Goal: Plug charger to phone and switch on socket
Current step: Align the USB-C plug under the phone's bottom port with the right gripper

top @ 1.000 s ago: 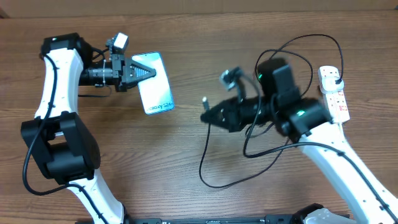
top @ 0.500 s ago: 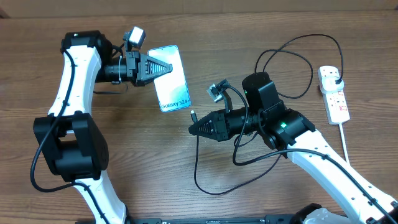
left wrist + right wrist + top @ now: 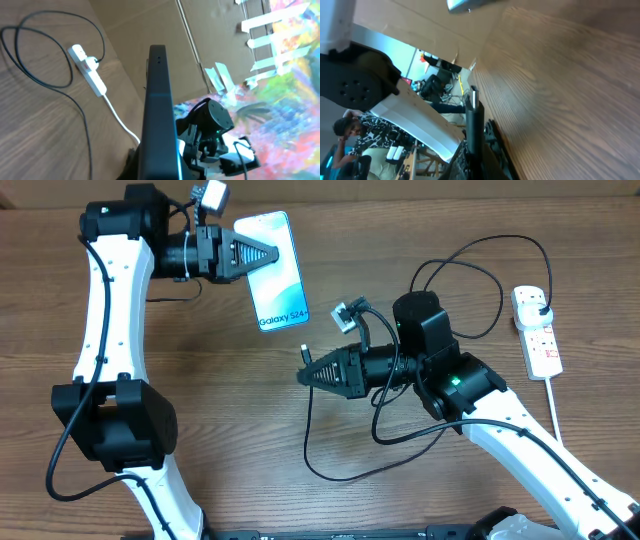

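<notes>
Item one, the phone [image 3: 275, 272]: I hold it in the left gripper [image 3: 268, 256], fingers closed on one long edge, over the far left of the table [image 3: 200, 410]. Its long axis runs far to near, slightly tilted, and the end with white text points near, toward the charger [image 3: 305, 351]. The screen is lit blue-cyan, face up, with dark edges.

Item two, the charger: the right gripper [image 3: 304, 372] is clamped on its connector end, tip pointing far. The black cable loops back to the socket [image 3: 537, 338], a white power strip at far right.
</notes>
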Robot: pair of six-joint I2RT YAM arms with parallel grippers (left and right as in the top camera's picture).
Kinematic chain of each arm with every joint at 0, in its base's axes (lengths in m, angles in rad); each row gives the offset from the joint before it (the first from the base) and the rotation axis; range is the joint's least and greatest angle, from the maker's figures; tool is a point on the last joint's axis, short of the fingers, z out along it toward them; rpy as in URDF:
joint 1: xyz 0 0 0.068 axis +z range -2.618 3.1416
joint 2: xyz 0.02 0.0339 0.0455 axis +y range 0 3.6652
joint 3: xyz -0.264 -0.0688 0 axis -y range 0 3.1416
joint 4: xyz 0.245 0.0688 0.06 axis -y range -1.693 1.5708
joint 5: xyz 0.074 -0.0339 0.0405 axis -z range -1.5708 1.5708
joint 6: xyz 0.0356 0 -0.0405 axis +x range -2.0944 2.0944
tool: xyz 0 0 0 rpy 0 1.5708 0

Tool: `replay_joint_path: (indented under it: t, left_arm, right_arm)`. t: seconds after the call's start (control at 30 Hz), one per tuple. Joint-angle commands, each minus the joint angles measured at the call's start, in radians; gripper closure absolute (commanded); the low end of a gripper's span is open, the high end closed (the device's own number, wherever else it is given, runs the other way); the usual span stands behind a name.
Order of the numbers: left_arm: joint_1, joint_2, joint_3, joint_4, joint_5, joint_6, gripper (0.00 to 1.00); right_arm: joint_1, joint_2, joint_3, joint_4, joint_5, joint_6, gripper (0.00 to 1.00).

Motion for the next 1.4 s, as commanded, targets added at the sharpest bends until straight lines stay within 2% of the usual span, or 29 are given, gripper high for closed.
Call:
replay_joint_path:
  t: [0.0, 0.6, 1.0, 1.37]
  left_arm:
    - [-0.018, -0.018, 0.03, 0.031, 0.052, -0.135, 0.96]
    - [-0.058, -0.018, 0.03, 0.042, 0.05, -0.16, 0.96]
    - [-0.058, -0.018, 0.03, 0.042, 0.036, -0.16, 0.96]
    - [-0.058, -0.018, 0.03, 0.042, 0.049, -0.16, 0.96]
  right_arm:
    - [0.011, -0.01, -0.002, 0.053, -0.01, 0.041, 0.96]
    - [0.011, -0.01, -0.002, 0.115, -0.002, 0.041, 0.96]
    - [0.01, -0.01, -0.002, 0.145, 0.026, 0.09, 0.96]
    - [0.01, -0.01, -0.002, 0.159, 0.08, 0.224, 0.96]
